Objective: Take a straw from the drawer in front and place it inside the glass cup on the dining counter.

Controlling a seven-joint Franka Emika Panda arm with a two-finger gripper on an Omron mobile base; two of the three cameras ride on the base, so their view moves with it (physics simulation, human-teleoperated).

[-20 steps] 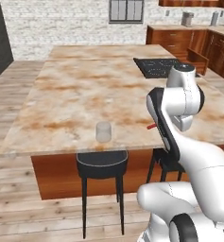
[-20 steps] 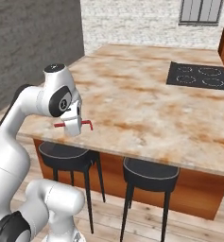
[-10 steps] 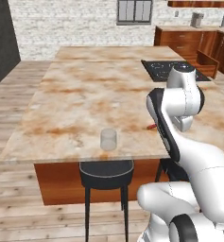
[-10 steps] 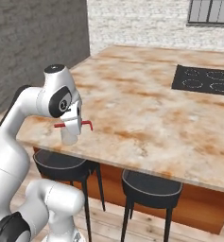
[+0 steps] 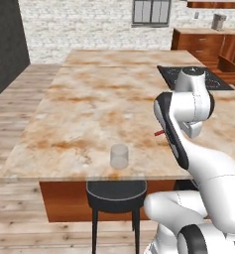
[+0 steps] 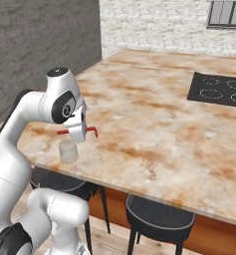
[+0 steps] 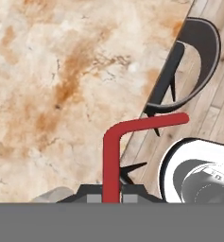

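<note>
Over the near edge of the dining counter (image 6: pixel 154 119), the gripper (image 6: pixel 78 135) hung with its jaws closed tight on the straw (image 6: pixel 77 131), which lay roughly level across the fingers as a thin red line. In the hand view the straw (image 7: pixel 114 156) rose from between the finger tips toward twelve o'clock, then bent off toward two o'clock, so it was a bent straw rather than a straight one. Beyond it in that view were the mottled stone top at about ten o'clock and a black stool (image 7: pixel 193 66) over the wooden floor at about one o'clock.

The glass cup (image 5: pixel 119 157) stood upright on the counter close to its near edge, above another black stool (image 5: pixel 116 192). In the left base view the straw's red tip (image 5: pixel 159 133) showed at about two o'clock from the cup, near it but clearly apart. In the right base view the cup (image 6: pixel 68 151) sat just below the gripper, at about seven o'clock from it; how high the straw was above the rim I could not tell.

Judging by this, the fetching was done: the straw was out of the drawer, in hand and carried to the island. What remained was to bring the straw over the mouth of the cup, tip one end downward, lower it inside and let go. Nothing was in the cup yet.
</note>
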